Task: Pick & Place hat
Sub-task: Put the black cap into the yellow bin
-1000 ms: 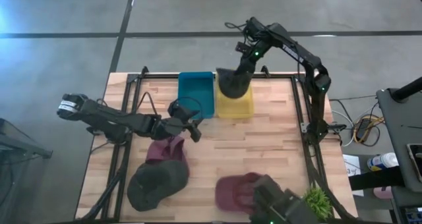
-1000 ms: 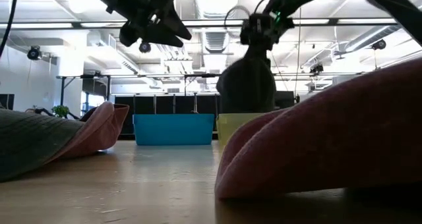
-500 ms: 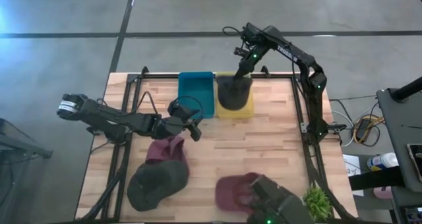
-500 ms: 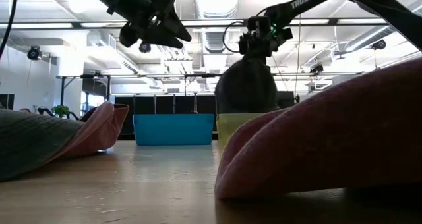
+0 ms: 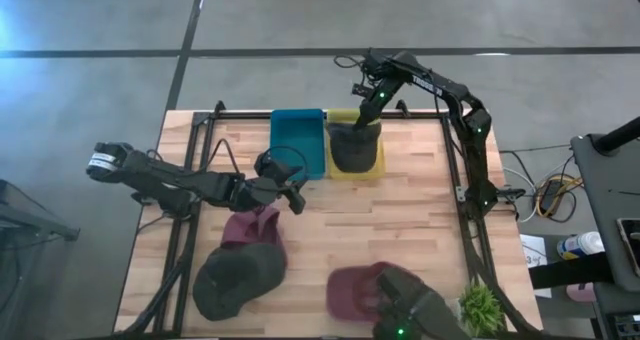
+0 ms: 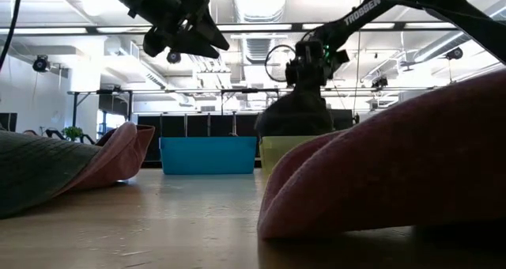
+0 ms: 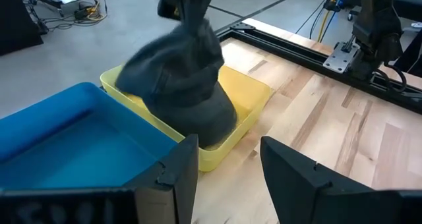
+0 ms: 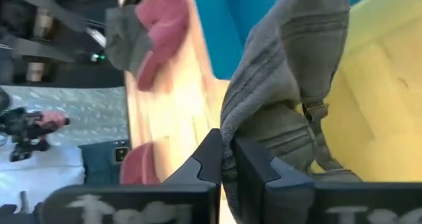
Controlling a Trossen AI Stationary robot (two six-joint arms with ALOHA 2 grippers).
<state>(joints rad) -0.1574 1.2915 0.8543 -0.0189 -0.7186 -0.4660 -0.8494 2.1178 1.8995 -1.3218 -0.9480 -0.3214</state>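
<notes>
A dark grey hat (image 5: 354, 146) hangs from my right gripper (image 5: 372, 110), which is shut on it over the yellow bin (image 5: 372, 168) at the table's far edge. The hat's lower part (image 7: 198, 122) is down inside that bin. A blue bin (image 5: 297, 140) stands beside the yellow one, to its left. My left gripper (image 5: 291, 196) hovers open and empty above the table's middle, beside a maroon hat (image 5: 250, 226), facing the bins. In its wrist view the fingers (image 7: 178, 174) frame the yellow bin (image 7: 250, 95). My right gripper pinches a bunched fold of the hat's cloth (image 8: 229, 135) between its two fingers, close to the back strap (image 8: 316, 112). The fingers slant down from the table's far side. The hat hangs below them, slack, with its lower part inside the yellow bin (image 8: 382, 79).
Another grey hat (image 5: 236, 277) lies at the near left, partly over the maroon one. A second maroon hat (image 5: 358, 286) lies at the near edge and fills the low view's foreground (image 6: 395, 166). A small green plant (image 5: 482, 305) stands at the near right corner.
My right gripper has come down toward the yellow bin with the grey hat and has rolled a little. The hat, which hung above the bin, now has its lower part inside it. My left arm has kept still.
</notes>
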